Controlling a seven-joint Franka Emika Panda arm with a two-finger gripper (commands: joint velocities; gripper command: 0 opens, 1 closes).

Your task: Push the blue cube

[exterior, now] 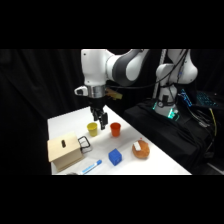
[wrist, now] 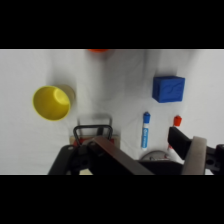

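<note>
The blue cube (exterior: 115, 157) rests on the white table (exterior: 65, 122) near its front edge, between a wooden box and a round orange object. In the wrist view the blue cube (wrist: 168, 88) lies at the upper right, untouched. My gripper (exterior: 103, 121) hangs over the table farther back, between a yellow cup and an orange cup, well apart from the cube. It stands open with nothing held; in the wrist view the gripper (wrist: 125, 150) rises from the bottom edge.
Beside the gripper stand a yellow cup (exterior: 92, 129) (wrist: 51, 102) and an orange cup (exterior: 115, 129). A wooden box (exterior: 65, 150) with a black clip (exterior: 85, 145) (wrist: 93, 132) sits at the left. A light-blue pen (exterior: 91, 166) (wrist: 145, 130) lies near the cube, a round orange object (exterior: 141, 149) to its right.
</note>
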